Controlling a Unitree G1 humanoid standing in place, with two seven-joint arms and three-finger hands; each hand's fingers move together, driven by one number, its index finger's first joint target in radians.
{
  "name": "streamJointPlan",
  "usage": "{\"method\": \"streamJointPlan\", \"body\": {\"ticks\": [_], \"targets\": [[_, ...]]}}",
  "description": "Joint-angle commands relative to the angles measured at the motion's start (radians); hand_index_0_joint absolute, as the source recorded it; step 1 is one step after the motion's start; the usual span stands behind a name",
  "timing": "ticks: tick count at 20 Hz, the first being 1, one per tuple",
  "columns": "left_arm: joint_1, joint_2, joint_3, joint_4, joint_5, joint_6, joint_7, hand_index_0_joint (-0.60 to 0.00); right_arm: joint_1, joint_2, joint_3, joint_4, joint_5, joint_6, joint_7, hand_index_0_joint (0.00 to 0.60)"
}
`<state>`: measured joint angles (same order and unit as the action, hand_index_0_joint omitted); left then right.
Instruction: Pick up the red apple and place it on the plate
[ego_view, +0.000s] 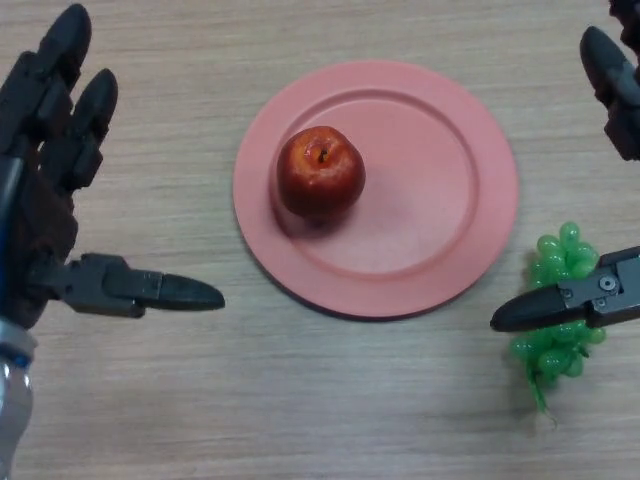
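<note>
Apple (320, 172): red, sitting on the pink plate (450, 120), in the left half of the plate's flat centre, clear of the raised rim. It stands upright with the stem dimple facing up toward the camera; a short stem shows in the dimple. The fruit is nearly round, so no long axis can be made out from this view. A soft shadow falls just below and left of it on the plate.

Left hand (45, 170): at the left edge of the view, over the wooden table (200, 400), well apart from the apple and off the plate. Fingers straight and spread, pointing toward the far edge; thumb stretched out level toward the plate, tip stopping short of the rim. It holds nothing.

Right hand (612, 72): at the right edge, only partly in view. One fingertip shows at the upper right; the thumb reaches in lower down, its tip lying over a bunch of green grapes (556, 300). Digits look extended, not curled round anything. Whether the thumb touches the grapes cannot be told.

Grapes: on the table just beside the plate's lower right rim, not on it.

The apple lies between the two hands, nearer the left one.

No labels or writing visible on any item.
</note>
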<state>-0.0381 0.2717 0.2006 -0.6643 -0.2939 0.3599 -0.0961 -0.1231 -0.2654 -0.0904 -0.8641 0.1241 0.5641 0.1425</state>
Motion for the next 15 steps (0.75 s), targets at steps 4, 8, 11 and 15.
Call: {"method": "streamJointPlan", "body": {"ticks": [4, 8, 11, 15], "targets": [[0.044, -0.003, 0.079, -0.094, 0.081, -0.208, 0.005, 0.0, 0.045, 0.006, -0.009, -0.051, -0.013, -0.192, 0.0, 0.0], [0.022, 0.01, 0.105, -0.127, 0.059, -0.166, 0.033, 0.0, 0.055, 0.007, 0.016, -0.09, -0.039, -0.177, 0.027, 0.0], [0.045, 0.001, 0.11, -0.153, 0.09, -0.192, 0.018, 0.0, 0.088, 0.026, 0.045, -0.083, -0.06, -0.215, 0.026, 0.0], [0.064, -0.001, 0.08, -0.217, 0.155, -0.128, -0.033, 0.0, 0.076, 0.016, 0.005, -0.12, -0.031, -0.164, 0.033, 0.0]]}}
